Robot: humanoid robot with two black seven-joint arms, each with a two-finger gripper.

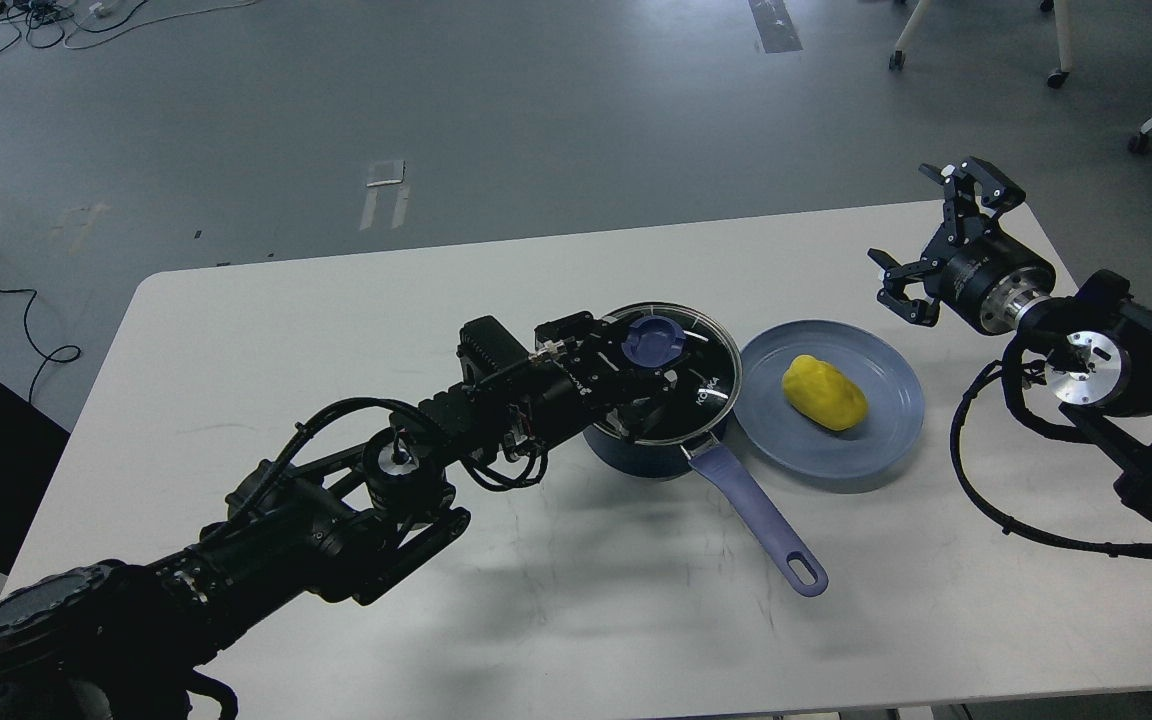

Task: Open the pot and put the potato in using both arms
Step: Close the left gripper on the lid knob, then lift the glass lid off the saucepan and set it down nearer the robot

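Note:
The dark navy pot (pixel 636 455) stands mid-table, its lavender handle (pixel 756 520) pointing to the front right. A glass lid (pixel 706 385) with a blue knob (pixel 654 343) covers it. My left gripper (pixel 648 365) lies over the lid with its dark fingers (pixel 591 352) closed around the knob. The yellow potato (pixel 825 393) lies on a flat blue plate (pixel 876 440) just right of the pot. My right gripper (pixel 938 235) is open and empty, above the table's far right part, apart from the plate.
The white table (pixel 336 330) has its far edge close behind the pot and its right edge under my right arm. A black cable loop (pixel 986 510) from the right arm hangs over the table. Chair legs (pixel 1061 70) stand on the floor behind.

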